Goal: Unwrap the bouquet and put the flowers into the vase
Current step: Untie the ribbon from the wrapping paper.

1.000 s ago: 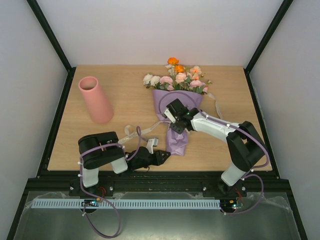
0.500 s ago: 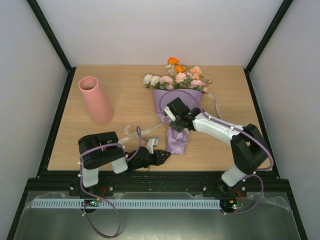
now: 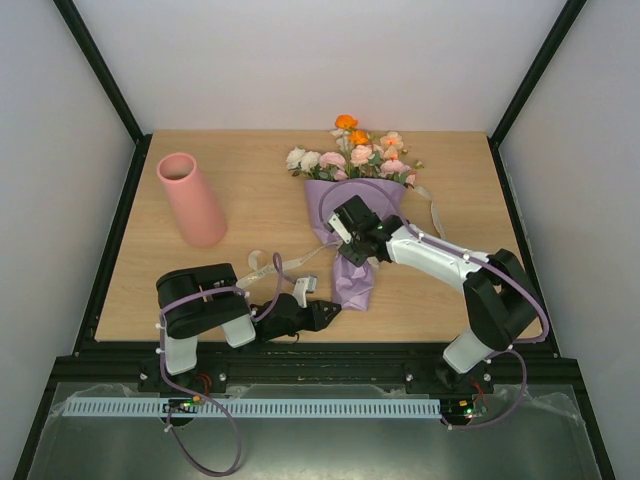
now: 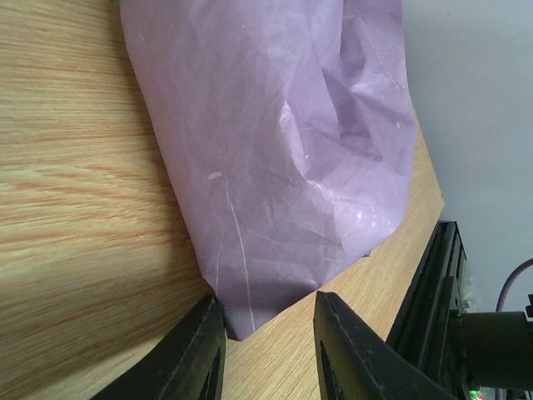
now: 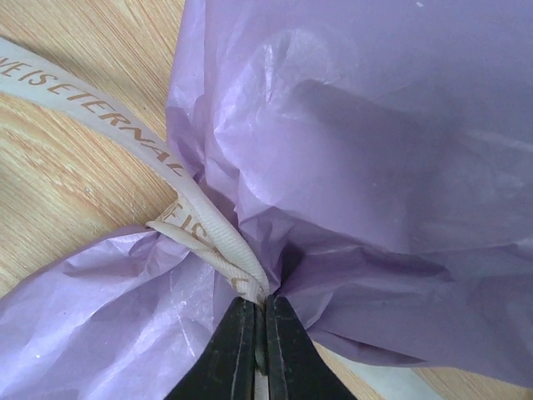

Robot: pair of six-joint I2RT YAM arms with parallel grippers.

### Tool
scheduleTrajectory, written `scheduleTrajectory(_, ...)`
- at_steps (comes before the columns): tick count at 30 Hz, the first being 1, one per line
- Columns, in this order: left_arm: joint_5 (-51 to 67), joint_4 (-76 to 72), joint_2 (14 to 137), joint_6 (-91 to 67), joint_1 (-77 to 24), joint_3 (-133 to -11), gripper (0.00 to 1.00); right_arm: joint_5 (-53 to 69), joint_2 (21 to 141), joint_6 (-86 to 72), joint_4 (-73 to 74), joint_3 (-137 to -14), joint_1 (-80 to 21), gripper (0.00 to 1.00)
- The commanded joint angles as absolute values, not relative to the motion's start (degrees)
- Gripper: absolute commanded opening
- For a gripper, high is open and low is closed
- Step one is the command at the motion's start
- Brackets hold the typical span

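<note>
The bouquet (image 3: 356, 225) lies on the table (image 3: 260, 200), its flowers (image 3: 352, 156) pointing to the far edge and its lilac wrapping paper (image 5: 375, 142) tapering toward me. My right gripper (image 5: 260, 303) is shut on the cream ribbon (image 5: 204, 227) at the wrap's tied waist; from above, the right gripper (image 3: 352, 252) sits over that waist. My left gripper (image 4: 271, 337) rests low on the table, open, with the wrap's bottom corner (image 4: 243, 321) just ahead of its fingertips (image 4: 204, 346). The salmon-pink vase (image 3: 191, 199) stands at the back left, apart from both arms.
A loose ribbon tail (image 3: 278, 266) trails left of the wrap toward the left arm, and another ribbon tail (image 3: 432, 207) curls to the right of the flowers. A black frame rail (image 3: 320, 350) runs along the near table edge.
My right gripper has closed onto the ribbon at the wrap's waist and risen slightly. The left arm, bouquet and vase have not moved.
</note>
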State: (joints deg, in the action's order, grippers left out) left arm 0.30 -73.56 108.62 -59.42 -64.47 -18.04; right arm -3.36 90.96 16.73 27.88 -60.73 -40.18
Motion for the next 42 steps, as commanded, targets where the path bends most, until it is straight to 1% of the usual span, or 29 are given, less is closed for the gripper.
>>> scheduleTrajectory(1, -0.97, -68.82, 110.26, -58.88, -65.04, -18.15, 0.47, -3.52, 87.98, 15.56, 30.38, -62.83, -40.95, 0.06)
scheduleTrajectory(4, -1.06, -68.54, 110.04, -58.79, -65.04, -18.35, 0.47, -3.88, 87.66, 15.33, 31.24, -62.92, -41.03, 0.01)
scheduleTrajectory(11, -1.1, -68.71, 110.63, -58.93, -65.54, -18.68, 0.47, -3.69, 87.82, 14.57, 31.91, -62.45, -41.1, 0.01)
scheduleTrajectory(12, -1.1, -68.74, 110.72, -58.92, -65.56, -18.7, 0.47, -4.23, 87.85, 14.29, 32.09, -62.61, -41.07, 0.02)
scheduleTrajectory(14, -1.06, -68.73, 110.66, -58.9, -65.61, -18.68, 0.47, -4.19, 87.81, 14.23, 32.62, -63.09, -41.13, 0.09)
scheduleTrajectory(15, -1.12, -68.73, 110.58, -58.91, -65.58, -18.64, 0.47, -3.64, 87.75, 14.42, 33.07, -63.2, -41.2, 0.1)
scheduleTrajectory(16, -1.14, -68.69, 110.49, -58.9, -65.57, -18.6, 0.47, -2.76, 87.8, 14.56, 33.58, -63.27, -41.16, 0.03)
scheduleTrajectory(17, -1.22, -68.69, 110.4, -58.82, -65.64, -18.56, 0.47, -1.83, 87.86, 14.46, 34.06, -63.24, -41.27, 0.02)
scheduleTrajectory(22, -1.16, -69.02, 110.78, -58.94, -65.65, -18.57, 0.47, -0.3, 88.17, 14.21, 34.93, -62.57, -41.4, 0.01)
scheduleTrajectory(26, -1.14, -69.39, 111.26, -59.06, -65.66, -18.53, 0.47, -1.65, 87.17, 13.44, 34.52, -63.57, -41.38, 0.01)
scheduleTrajectory(30, -1.47, -69.43, 111.36, -59.09, -65.65, -18.37, 0.47, -5.96, 84.35, 12.24, 31.53, -63.82, -41.33, 0.01)
scheduleTrajectory(38, -1.5, -69.35, 112.05, -59.02, -65.67, -18.56, 0.47, -6.69, 80.88, 11.56, 29.08, -63.58, -41.33, 0.01)
scheduleTrajectory(42, -1.49, -69.14, 111.93, -58.89, -65.61, -18.76, 0.47, -12.18, 79.35, 10.56, 27.81, -63.79, -41.38, 0.01)
